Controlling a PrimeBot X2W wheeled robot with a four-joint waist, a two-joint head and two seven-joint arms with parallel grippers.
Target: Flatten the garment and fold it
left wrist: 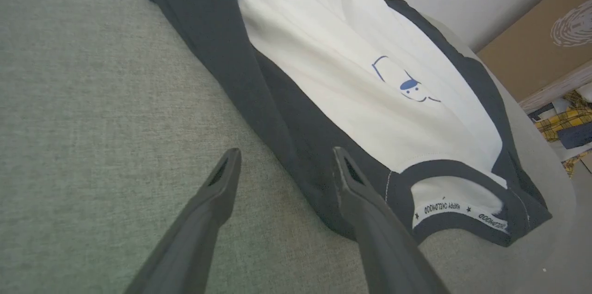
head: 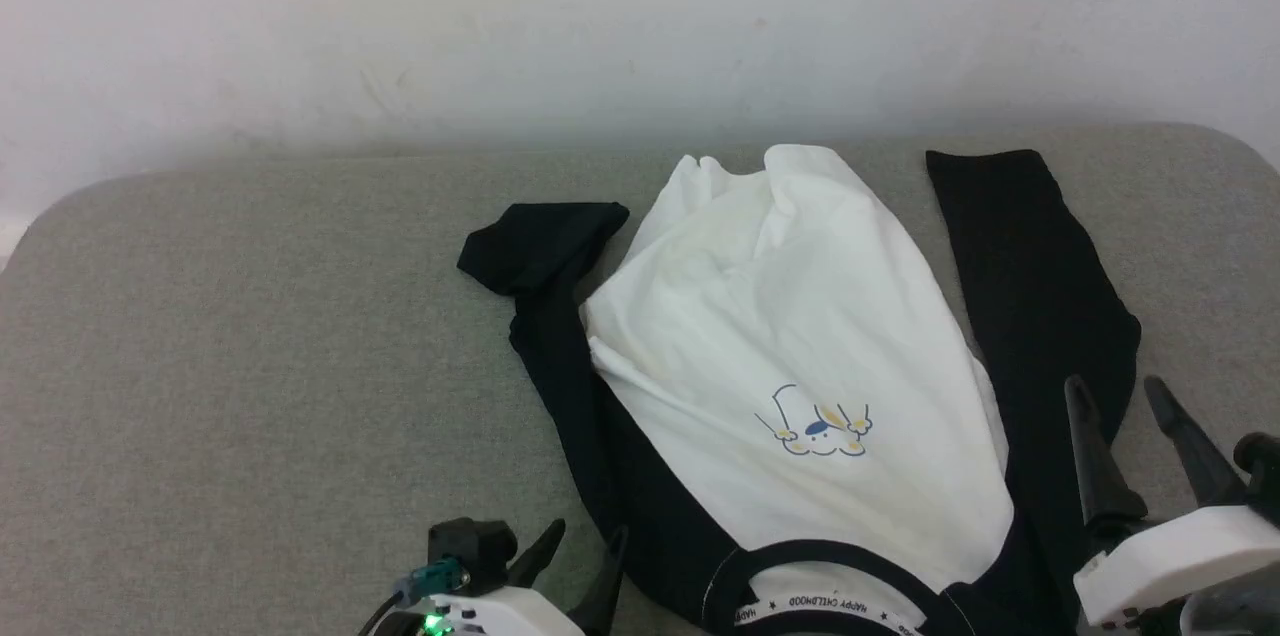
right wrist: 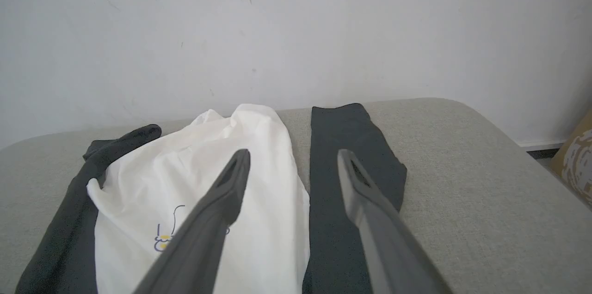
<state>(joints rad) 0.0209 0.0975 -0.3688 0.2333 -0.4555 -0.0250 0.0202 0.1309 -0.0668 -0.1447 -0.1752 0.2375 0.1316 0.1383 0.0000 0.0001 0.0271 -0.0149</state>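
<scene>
The garment (head: 790, 356), a white shirt with black sleeves and collar and a small cartoon print, lies on the grey cushion (head: 250, 336) with its collar toward me and its hem bunched at the far end. One black sleeve (head: 1030, 286) runs straight along its right side. The other sleeve (head: 560, 316) lies along the left, its cuff folded over. My left gripper (head: 585, 536) is open just left of the collar, one fingertip over the black shoulder (left wrist: 296, 146). My right gripper (head: 1115, 396) stands open above the right sleeve (right wrist: 351, 164), holding nothing.
A pale wall (head: 600, 26) rises behind the cushion's far edge. The cushion's left half is bare fabric. A brown cardboard box (left wrist: 541, 44) and a pile of yellow plaid cloth (left wrist: 564, 123) sit beyond the cushion's rounded corner in the left wrist view.
</scene>
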